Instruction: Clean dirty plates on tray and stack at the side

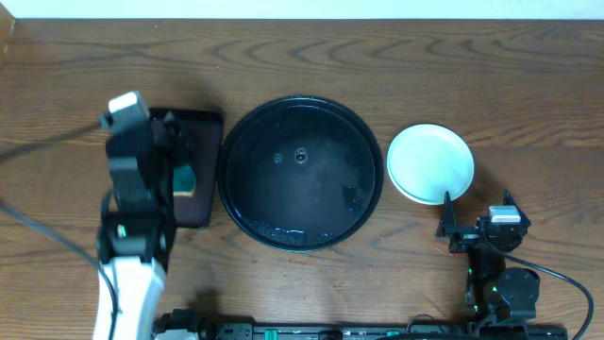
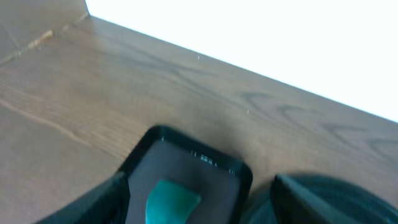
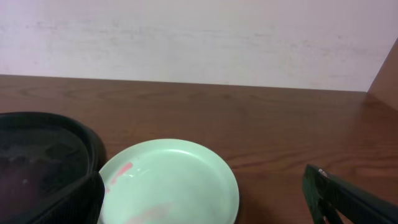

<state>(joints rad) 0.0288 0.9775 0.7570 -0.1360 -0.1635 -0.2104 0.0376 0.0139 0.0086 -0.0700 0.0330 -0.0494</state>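
The large round glossy black tray (image 1: 311,203) lies flat. A pale mint round plastic plate (image 1: 430,162), red-streaked, rests face-up just right of this tray.

The table (image 1: 491,66) is grained brown wood with a dull sheen. The tray (image 1: 283,203) is glossy black, the plate (image 1: 430,162) smooth, seemingly plastic.

Soft even light, faint sheen on the tray (image 1: 283,203), left-wrist view blurred

Round glossy black tray (image 1: 300,175) at the centre of a wooden tabletop (image 1: 472,66). 1 pale plate (image 1: 430,162) just right of it. Left arm (image 1: 132,184) overhangs a small dark tray (image 1: 203,179). Right tool (image 1: 477,212) near the front-right corner.
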